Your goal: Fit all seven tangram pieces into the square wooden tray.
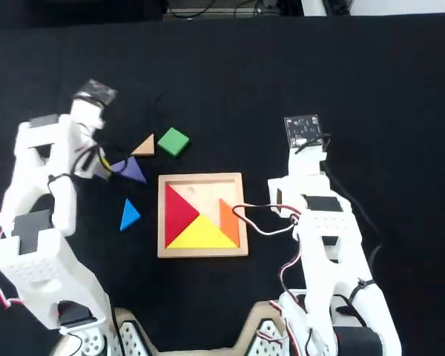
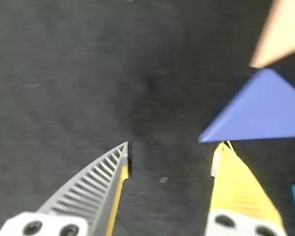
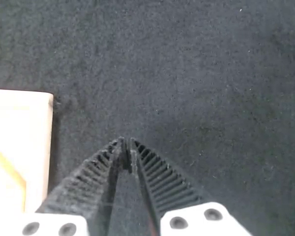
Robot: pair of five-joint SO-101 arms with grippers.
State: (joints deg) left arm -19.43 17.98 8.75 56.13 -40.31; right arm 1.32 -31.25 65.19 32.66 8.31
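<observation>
You have red (image 1: 178,211), yellow (image 1: 200,236) and orange (image 1: 228,215) in the tray (image 1: 202,178). Purple (image 1: 131,170), tan (image 1: 144,145), green (image 1: 173,142) and blue (image 1: 129,215) wait on the tabletop's (image 1: 356,89) left half. Your left gripper (image 2: 174,147) is apart beside purple; your right gripper (image 3: 126,145) is pressed together, empty.

The left arm (image 1: 37,200) stretches forward with its wrist turned inward. The left gripper (image 2: 174,150) hangs low, its two fingers spread wide apart. The right arm (image 1: 322,222) points straight ahead, and the right gripper (image 3: 126,146) has its jaws pressed together, tips touching.
</observation>
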